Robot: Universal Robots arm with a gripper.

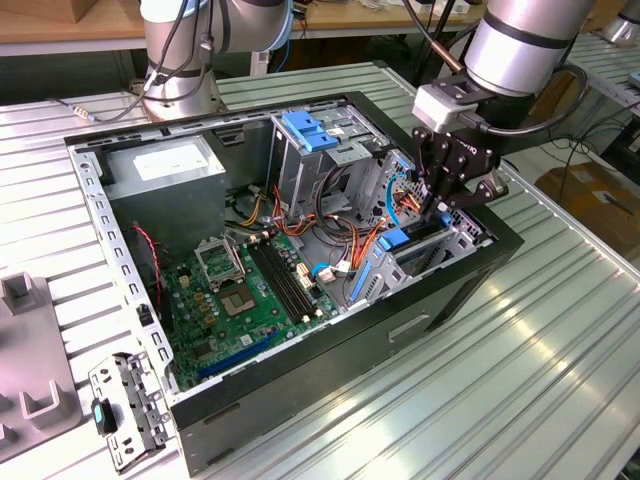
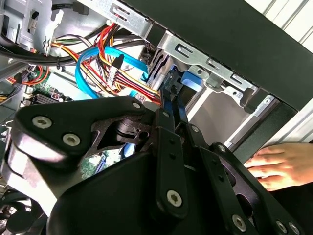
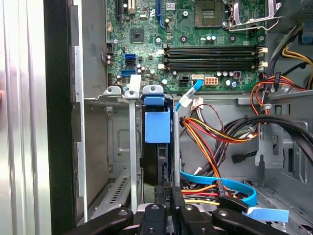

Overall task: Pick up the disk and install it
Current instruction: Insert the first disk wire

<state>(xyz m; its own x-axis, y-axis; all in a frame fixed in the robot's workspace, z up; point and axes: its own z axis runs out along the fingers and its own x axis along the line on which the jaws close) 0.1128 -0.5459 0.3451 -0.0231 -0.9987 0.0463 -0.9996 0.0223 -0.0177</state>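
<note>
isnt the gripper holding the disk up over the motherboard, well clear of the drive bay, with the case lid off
Not over the motherboard. In the exterior view the gripper is down at the drive bay by the case's front wall, and the first wrist view shows the disk standing in the bay's metal slots. The case is open, as you say.

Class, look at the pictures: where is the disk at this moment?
The disk stands on edge in the drive cage of the open computer case, at the exterior view's right, directly under the gripper and beside the bundle of orange and yellow cables.
</note>
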